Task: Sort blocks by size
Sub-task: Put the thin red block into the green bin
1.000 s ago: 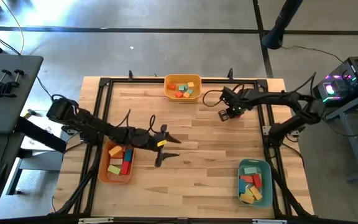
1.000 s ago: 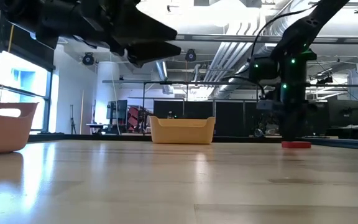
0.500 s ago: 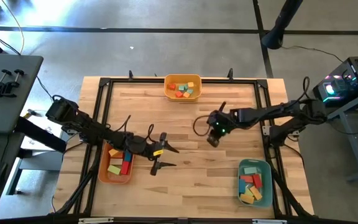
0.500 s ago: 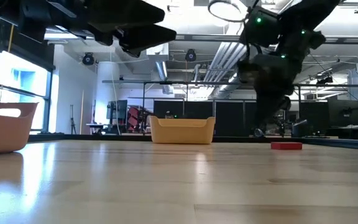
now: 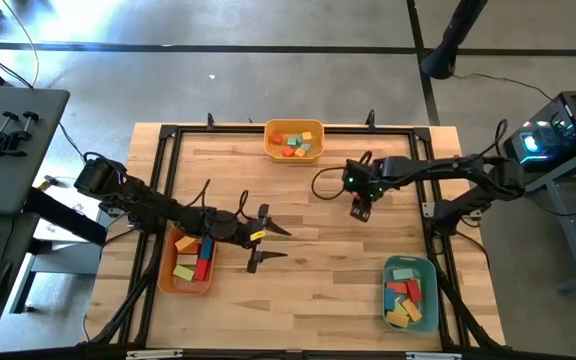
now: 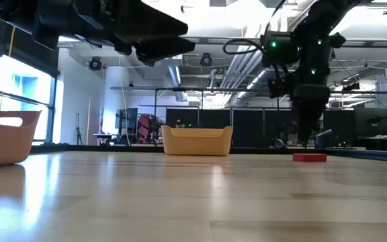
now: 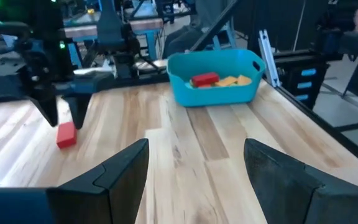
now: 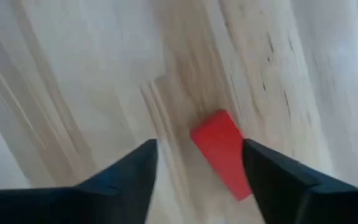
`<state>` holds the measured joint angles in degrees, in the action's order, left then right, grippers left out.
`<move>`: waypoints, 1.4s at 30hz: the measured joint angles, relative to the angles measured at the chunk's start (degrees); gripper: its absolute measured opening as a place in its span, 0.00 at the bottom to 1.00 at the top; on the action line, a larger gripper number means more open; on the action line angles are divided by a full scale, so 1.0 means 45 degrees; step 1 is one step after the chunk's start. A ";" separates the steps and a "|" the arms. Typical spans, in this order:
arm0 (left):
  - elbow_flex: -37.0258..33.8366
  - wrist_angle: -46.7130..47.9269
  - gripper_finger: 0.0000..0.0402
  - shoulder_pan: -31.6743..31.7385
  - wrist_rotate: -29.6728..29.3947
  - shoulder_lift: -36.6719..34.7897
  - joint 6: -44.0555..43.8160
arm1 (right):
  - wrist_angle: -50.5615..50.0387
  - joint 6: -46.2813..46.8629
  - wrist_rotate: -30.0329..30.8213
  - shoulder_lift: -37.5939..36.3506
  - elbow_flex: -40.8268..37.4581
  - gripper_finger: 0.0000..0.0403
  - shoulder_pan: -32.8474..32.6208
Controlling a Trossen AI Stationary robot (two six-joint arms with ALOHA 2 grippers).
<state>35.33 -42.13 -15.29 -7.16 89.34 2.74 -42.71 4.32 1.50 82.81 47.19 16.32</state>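
Lying flat on the bare wooden table (image 5: 308, 290), a red block (image 8: 221, 153) sits alone, right of centre, directly under the right gripper (image 5: 360, 212), whose jaws are spread above it without touching. Other blocks fill the yellow bin (image 5: 294, 128), orange bin (image 5: 164, 280) and teal bin (image 5: 386, 300). The left gripper (image 5: 265, 244) hovers beside the orange bin, jaws apart, empty.
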 joint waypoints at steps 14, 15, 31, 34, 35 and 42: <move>0.0000 0.0804 0.62 -0.0141 0.0030 0.0000 -0.0028 | 0.1333 -0.5053 0.1075 0.0009 -0.1041 0.64 0.0628; 0.0000 0.0816 0.62 -0.0141 0.0030 0.0000 -0.0026 | 0.1327 -0.5071 0.0902 0.0010 -0.1119 0.63 0.0663; 0.0000 0.0846 0.62 -0.0155 0.0030 0.0000 -0.0126 | 0.2795 -0.2249 -0.0049 -0.0011 -0.2524 0.42 0.0443; 0.0000 0.0841 0.62 -0.0155 0.0025 0.0000 -0.0074 | 0.3523 -0.0960 -0.0429 0.0021 -0.2439 0.34 -0.0033; 0.0000 0.0841 0.62 -0.0155 0.0025 0.0000 -0.0037 | 0.3563 -0.0436 -0.0547 0.0033 -0.2421 0.32 -0.0203; 0.0000 0.0812 0.62 -0.0189 0.0025 0.0000 -0.0025 | 0.3839 0.4220 -0.1411 0.0033 -0.1695 0.32 -0.2589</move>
<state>35.33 -38.48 -16.14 -7.05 89.34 2.63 -25.44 23.31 -4.85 82.96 39.56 4.67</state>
